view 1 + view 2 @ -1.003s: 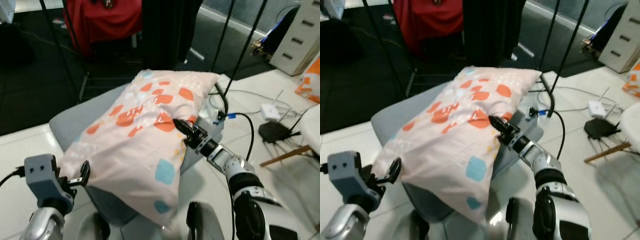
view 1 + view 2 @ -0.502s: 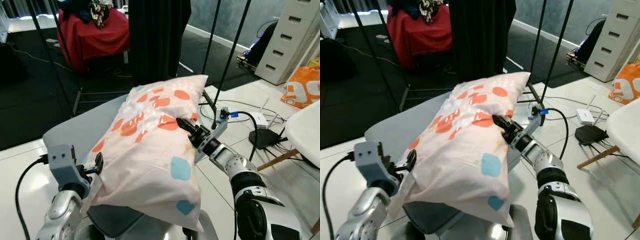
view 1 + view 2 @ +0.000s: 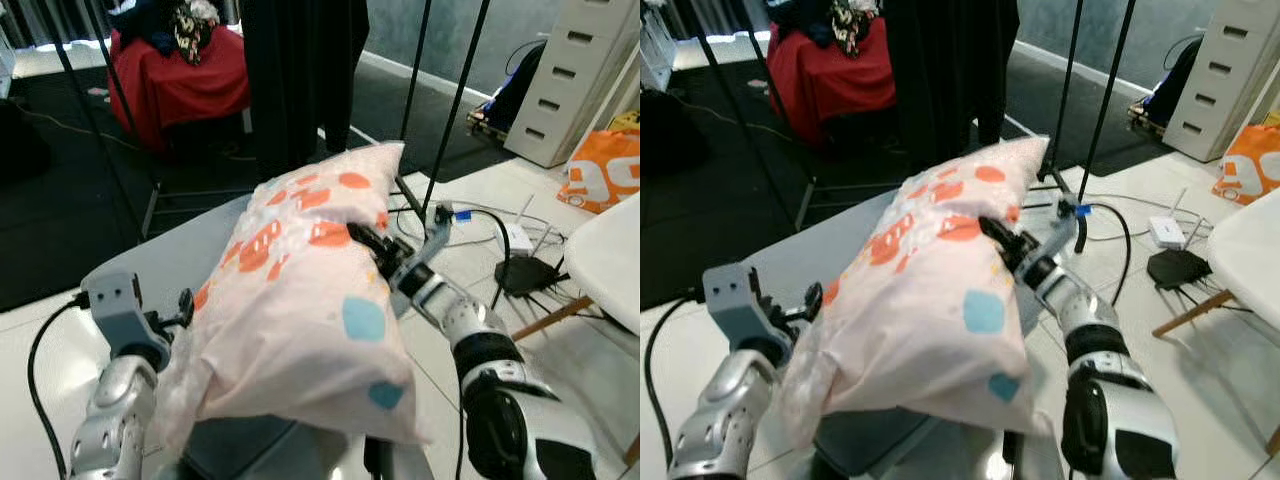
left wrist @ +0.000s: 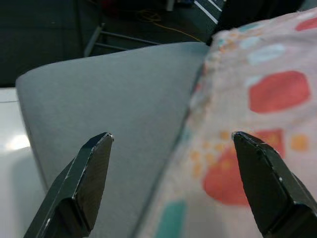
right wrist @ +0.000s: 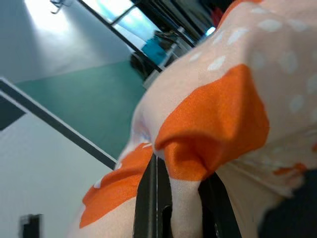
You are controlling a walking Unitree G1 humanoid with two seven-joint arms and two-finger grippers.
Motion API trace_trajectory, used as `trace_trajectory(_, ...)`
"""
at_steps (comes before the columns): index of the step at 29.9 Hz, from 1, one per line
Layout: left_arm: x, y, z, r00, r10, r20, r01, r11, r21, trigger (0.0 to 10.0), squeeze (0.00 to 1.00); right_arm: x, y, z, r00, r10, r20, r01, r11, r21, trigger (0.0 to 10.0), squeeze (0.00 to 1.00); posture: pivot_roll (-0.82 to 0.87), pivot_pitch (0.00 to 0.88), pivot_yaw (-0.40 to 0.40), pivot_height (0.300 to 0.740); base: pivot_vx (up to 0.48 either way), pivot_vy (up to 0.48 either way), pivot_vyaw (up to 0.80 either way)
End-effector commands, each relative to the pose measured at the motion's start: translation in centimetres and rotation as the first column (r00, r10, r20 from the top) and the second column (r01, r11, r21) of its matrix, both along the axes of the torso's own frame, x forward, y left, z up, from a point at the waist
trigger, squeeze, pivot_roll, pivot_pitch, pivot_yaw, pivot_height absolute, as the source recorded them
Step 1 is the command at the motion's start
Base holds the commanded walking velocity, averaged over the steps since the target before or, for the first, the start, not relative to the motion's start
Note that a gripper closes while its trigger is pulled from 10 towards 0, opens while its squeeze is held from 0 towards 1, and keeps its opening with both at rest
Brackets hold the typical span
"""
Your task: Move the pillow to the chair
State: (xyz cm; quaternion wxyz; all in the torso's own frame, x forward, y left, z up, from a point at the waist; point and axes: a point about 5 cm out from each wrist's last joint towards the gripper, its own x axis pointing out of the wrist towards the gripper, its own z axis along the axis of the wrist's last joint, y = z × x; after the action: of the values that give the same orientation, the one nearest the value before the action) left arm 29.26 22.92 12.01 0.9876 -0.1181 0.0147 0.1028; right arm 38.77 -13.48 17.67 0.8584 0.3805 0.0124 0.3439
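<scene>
One pillow (image 3: 300, 290), pale pink with orange and blue patches, lies across one grey chair (image 3: 190, 255), its far end raised and its near end overhanging the seat's front edge. The right hand (image 3: 368, 243) is clamped on a fold of the pillow's cover at its right side, as the right wrist view confirms, while the left hand (image 4: 173, 183) sits with its two fingers spread apart at the pillow's left edge, one finger (image 4: 81, 186) over the chair's seat and the other over the fabric. Behind stand one red-covered table (image 3: 180, 75), one white drawer cabinet (image 3: 575, 75) and one orange bag (image 3: 605, 170).
</scene>
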Motion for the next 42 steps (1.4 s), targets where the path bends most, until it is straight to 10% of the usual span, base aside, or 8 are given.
trace_trajectory(1,-0.1,0.5,-0.2,1.000,0.014,-0.005,-0.014,1.000,-0.006,10.0,0.00,0.4,-0.1,2.0,0.996,-0.020,0.091,0.020,1.000,0.011,0.0,0.00,-0.07,0.000,0.001,0.498,0.000,0.000,0.00)
trace_trajectory(42,0.2,-1.0,-1.6,1.000,-0.012,-0.007,0.012,0.997,-0.075,10.0,0.00,-0.1,-0.3,0.9,0.999,0.012,0.052,-0.009,0.998,-0.061,0.0,0.00,-0.13,0.000,-0.030,0.636,-0.111,0.000,0.00)
